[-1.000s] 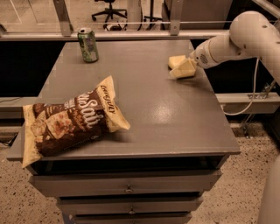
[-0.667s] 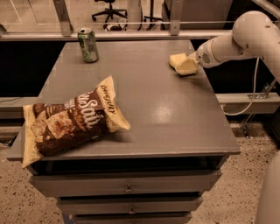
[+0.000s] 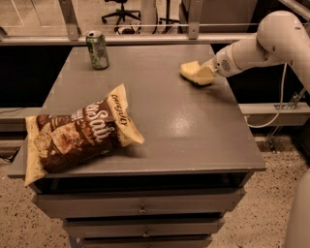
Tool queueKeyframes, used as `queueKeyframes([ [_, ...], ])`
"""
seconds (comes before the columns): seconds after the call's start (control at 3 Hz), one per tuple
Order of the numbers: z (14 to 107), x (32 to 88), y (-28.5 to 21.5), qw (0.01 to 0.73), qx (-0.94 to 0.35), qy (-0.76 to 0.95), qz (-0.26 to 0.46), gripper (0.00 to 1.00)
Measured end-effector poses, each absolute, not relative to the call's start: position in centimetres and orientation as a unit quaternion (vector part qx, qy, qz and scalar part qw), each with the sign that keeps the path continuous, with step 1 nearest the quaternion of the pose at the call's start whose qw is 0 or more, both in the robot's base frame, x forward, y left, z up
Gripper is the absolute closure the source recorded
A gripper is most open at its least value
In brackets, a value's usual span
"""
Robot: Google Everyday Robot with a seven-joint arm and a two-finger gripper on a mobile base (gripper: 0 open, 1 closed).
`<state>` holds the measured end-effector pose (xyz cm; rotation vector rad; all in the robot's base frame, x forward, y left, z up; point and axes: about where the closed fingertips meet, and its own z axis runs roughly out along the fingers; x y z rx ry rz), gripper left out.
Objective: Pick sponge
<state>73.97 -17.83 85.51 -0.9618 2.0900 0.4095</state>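
Here, the grey desk (image 3: 184, 121) carries three things, and the end effector (image 3: 204, 75) has its tip at the sponge (image 3: 190, 69); the sponge, a small pale-yellow block, lies on the desk top close to the right edge, nearer the far right corner than the near one. The white arm (image 3: 252, 48) reaches in from beyond the right edge and slopes down toward the desk; the end effector is low over the top and touches the sponge on its right side. The end effector is shut, but whether it is clamped on the sponge cannot be told, because its pale-yellow tip blends with the sponge where they meet.

A green soda can (image 3: 97, 49) stands upright near the far left corner, well apart from the sponge; a large brown-and-yellow chip bag (image 3: 77, 135) lies flat by the near left corner, its left end hanging past the left edge. The middle of the desk top shows a dull sheen; below the near edge are stacked drawers (image 3: 140, 203) with small pulls. Beyond the far edge, an office chair (image 3: 121, 8) stands on the floor.
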Motion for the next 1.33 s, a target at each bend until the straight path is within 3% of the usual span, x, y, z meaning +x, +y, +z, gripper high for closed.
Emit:
queueKeyframes([
  [1.0,94.3,67.9,-9.5,0.422,-0.48,0.708,0.301,1.0],
  [1.33,94.4,67.7,-9.2,0.421,-0.482,0.704,0.306,1.0],
])
